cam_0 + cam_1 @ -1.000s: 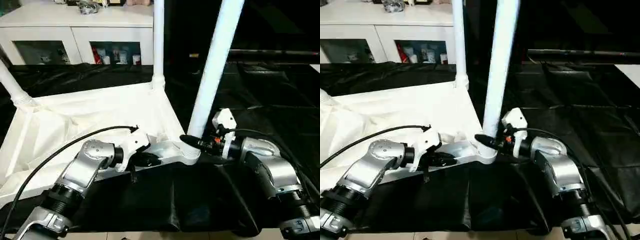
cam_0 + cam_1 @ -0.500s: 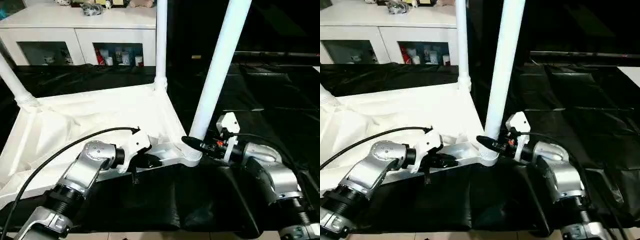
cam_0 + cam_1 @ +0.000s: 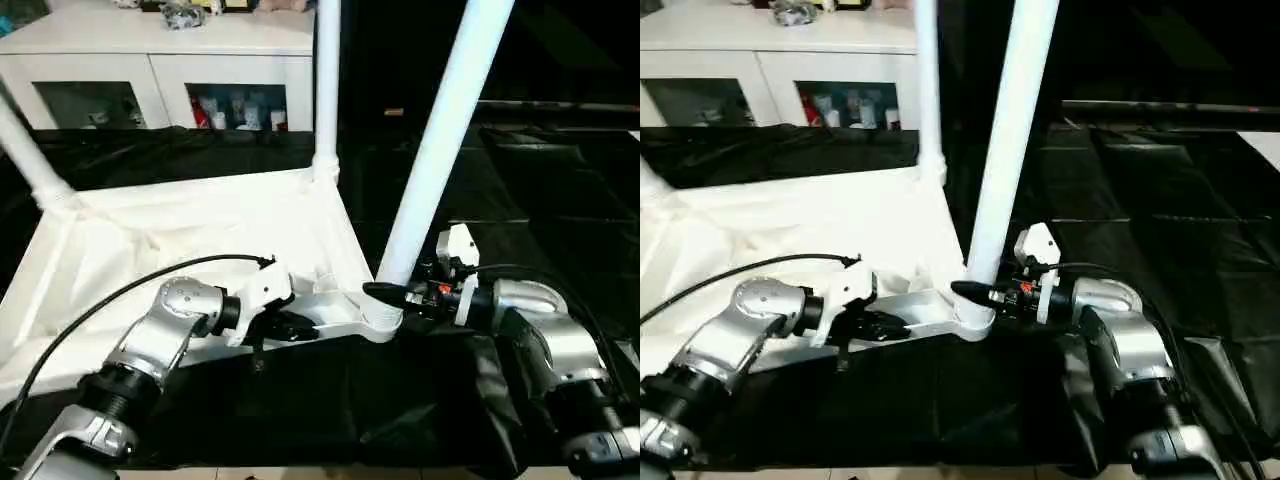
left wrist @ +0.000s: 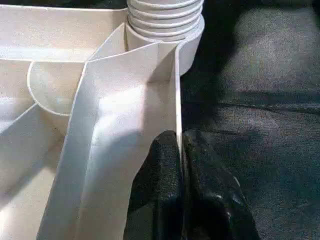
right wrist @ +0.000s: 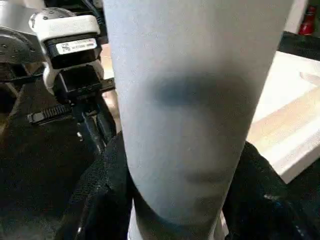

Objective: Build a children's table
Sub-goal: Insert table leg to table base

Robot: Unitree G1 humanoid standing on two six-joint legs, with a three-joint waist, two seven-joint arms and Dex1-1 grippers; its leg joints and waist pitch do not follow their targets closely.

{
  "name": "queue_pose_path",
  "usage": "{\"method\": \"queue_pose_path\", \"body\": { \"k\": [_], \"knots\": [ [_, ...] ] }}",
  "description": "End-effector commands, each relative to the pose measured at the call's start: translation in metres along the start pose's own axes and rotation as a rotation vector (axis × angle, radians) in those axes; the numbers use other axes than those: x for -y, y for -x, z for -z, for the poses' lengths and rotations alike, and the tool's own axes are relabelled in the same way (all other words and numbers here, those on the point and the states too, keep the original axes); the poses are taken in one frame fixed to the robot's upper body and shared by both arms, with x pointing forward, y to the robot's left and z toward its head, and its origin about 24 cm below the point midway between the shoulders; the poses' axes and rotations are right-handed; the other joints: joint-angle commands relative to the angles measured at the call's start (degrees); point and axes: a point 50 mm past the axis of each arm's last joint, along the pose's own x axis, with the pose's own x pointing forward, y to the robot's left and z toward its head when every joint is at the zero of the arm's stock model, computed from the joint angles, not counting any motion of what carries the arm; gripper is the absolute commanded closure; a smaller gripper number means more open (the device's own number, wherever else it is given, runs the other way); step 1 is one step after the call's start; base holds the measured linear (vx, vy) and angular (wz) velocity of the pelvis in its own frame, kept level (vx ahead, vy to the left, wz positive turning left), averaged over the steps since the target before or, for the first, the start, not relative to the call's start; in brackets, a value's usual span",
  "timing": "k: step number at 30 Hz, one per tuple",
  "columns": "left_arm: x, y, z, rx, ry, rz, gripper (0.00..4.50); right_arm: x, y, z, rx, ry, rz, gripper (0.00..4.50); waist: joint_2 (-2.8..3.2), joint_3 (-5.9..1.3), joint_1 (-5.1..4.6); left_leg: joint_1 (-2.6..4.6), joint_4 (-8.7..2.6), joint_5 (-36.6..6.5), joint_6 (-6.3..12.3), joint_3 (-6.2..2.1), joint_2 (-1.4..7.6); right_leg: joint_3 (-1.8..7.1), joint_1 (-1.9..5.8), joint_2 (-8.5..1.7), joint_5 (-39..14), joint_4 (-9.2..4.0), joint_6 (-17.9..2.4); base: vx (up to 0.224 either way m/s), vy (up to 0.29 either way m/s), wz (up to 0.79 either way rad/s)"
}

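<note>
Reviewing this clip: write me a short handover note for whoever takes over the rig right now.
Left gripper: shut on the near rim of the tabletop, which lies upside down on the black sheet.
Right gripper: clamped around the base of the near right leg, just above its corner socket.
Done: three legs stand upright in their corners: near right, far right leg, far left leg.
Left: the fourth corner is out of frame, so check its leg; confirm the near right leg is fully seated; then turn the table upright.

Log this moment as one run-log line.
table: upside down on black sheet | left hand: pinching near rim wall | right hand: gripping near-corner leg at base | three legs seen upright
</note>
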Motion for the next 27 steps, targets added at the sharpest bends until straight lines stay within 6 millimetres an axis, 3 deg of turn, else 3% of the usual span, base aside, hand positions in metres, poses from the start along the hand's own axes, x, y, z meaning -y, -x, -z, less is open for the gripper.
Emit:
{"method": "queue_pose_path", "body": {
  "k": [1,7,14,22,27],
  "knots": [
    [-0.0090,0.0060,-0.0169,0.027,-0.067,-0.028,4.50,-0.0122,0.0019,0.0458,-0.169,-0.148,-0.039,2.62,0.48,-2.60,0.08,0.67,-4.84,-11.6,1.23,-1.49,4.02,2.83,2.23,-5.53,-4.4,-4.53,-15.1,0.000,0.000,0.00],
    [-0.0107,0.0040,-0.0137,0.016,-0.059,-0.060,4.50,-0.0154,-0.0004,0.0492,-0.181,-0.144,-0.061,2.62,0.49,-2.44,0.12,0.73,-4.96,-12.5,0.99,-1.49,3.97,2.95,2.10,-5.58,-6.4,-4.81,-14.6,0.000,0.000,0.00],
    [-0.0134,0.0052,-0.0123,0.024,-0.049,-0.084,4.50,-0.0116,-0.0028,0.0508,-0.175,-0.130,-0.019,2.62,0.79,-1.75,-0.14,1.49,-5.78,-18.8,-0.87,-1.76,4.11,3.28,1.78,-5.89,-17.7,-6.07,-12.5,0.000,0.000,0.00],
    [-0.0127,0.0059,-0.0099,0.034,-0.037,-0.099,4.50,-0.0159,-0.0013,0.0534,-0.163,-0.137,0.009,2.62,0.90,-1.63,-0.27,1.44,-6.03,-19.4,-0.98,-1.89,4.12,3.39,1.62,-5.83,-19.9,-6.43,-11.2,0.000,0.000,0.00],
    [-0.0102,0.0052,-0.0081,0.032,-0.033,-0.088,4.50,-0.0208,-0.0021,0.0552,-0.154,-0.142,0.018,2.62,1.04,-1.73,-0.37,1.37,-6.19,-18.5,-0.84,-1.85,4.16,3.38,1.67,-5.67,-17.3,-6.34,-11.4,0.000,0.000,0.00]
  ]
}}
